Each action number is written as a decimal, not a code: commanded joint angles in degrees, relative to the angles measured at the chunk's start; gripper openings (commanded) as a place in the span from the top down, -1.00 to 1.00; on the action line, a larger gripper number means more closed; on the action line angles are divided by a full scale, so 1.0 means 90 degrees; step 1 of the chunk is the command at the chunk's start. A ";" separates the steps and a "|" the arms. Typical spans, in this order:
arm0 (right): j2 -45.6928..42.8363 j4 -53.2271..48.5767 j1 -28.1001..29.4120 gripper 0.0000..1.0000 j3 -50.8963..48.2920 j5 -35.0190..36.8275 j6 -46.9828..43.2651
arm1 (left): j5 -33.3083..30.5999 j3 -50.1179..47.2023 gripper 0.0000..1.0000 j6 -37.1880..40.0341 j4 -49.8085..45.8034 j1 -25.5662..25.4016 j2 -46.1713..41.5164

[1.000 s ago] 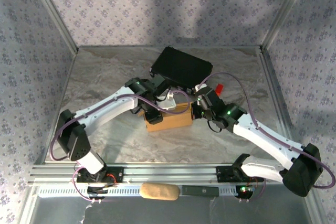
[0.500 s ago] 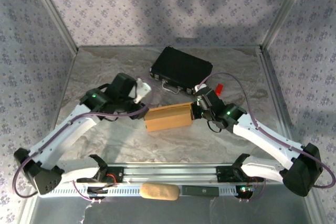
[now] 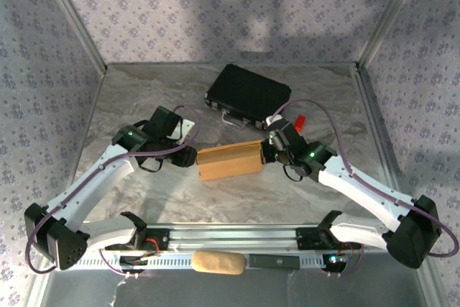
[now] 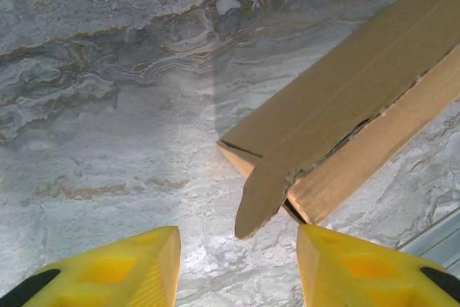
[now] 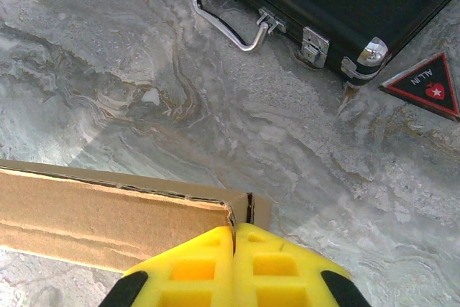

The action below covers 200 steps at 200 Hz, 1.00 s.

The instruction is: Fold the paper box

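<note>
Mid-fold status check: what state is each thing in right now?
paper box: formed into a long box, held up off the table; end flap near the left gripper untucked.
left gripper: open, clear of the box, empty.
right gripper: shut on the box's other end.
black case: closed, handle down.

A long tan-brown cardboard box (image 4: 345,113) is held slantwise above the grey marbled stone surface (image 4: 108,106), one loose flap (image 4: 262,195) sticking out at its near end. The left claw (image 4: 238,264) hovers with its yellow fingers (image 4: 136,264) spread apart, the flap's tip just beyond the gap.
</note>
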 commanded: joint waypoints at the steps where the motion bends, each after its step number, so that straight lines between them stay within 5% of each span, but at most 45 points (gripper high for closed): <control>1: 0.0144 -0.0370 0.0061 1.00 0.0085 -0.0022 -0.0058 | 0.0146 0.0114 0.09 -0.0059 0.0196 0.0009 0.0131; 121: 0.0110 -0.0371 0.0071 1.00 0.0104 -0.0018 -0.0028 | 0.0145 0.0402 0.72 -0.0322 0.0250 -0.0384 0.0685; 200: 0.0217 -0.0421 0.0105 1.00 0.0196 -0.0039 -0.0009 | 0.0381 0.0730 0.70 -0.1180 0.0091 -0.0418 0.1022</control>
